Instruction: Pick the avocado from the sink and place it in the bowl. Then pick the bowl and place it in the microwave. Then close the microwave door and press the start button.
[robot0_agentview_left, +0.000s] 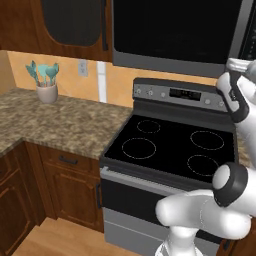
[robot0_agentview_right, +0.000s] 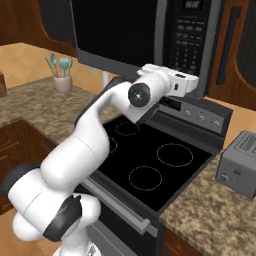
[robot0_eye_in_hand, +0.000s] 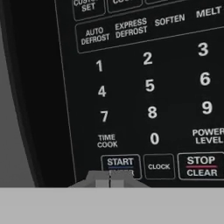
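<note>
Fingertips pinched together sit right against the START button (robot0_eye_in_hand: 120, 165) in the hand view, so the gripper (robot0_eye_in_hand: 110, 178) is fully closed with nothing held, used as a single poking tip. From that I judge the last step of the task is in hand: pressing start. The microwave (robot0_agentview_right: 125, 35) hangs above the stove (robot0_agentview_left: 170, 145), and its door (robot0_agentview_left: 170, 30) looks shut flush across the front in both base views (the bowl and avocado are presumably inside, though the dark window hides them). The control strip (robot0_agentview_right: 190, 35) is at the microwave's right end, and the arm's hand reaches up to its lower part. The next move calls for only a short, straight push forward onto the button, keeping the tip centred so it does not slide right onto CLOCK (robot0_eye_in_hand: 158, 166) or further onto STOP CLEAR (robot0_eye_in_hand: 201, 166), which would undo the aim; then a clean pull back. Counting what shows: one microwave, one stove with four burner rings, one row of knobs on the stove's back panel, one cup of teal utensils (robot0_agentview_left: 46, 82) far left on the stone counter (robot0_agentview_left: 55, 120), one wall outlet (robot0_agentview_left: 82, 67), and one grey toaster (robot0_agentview_right: 241, 162) on the counter to the right of the stove. On the keypad, ten digits are readable, and three buttons line the bottom row.
</note>
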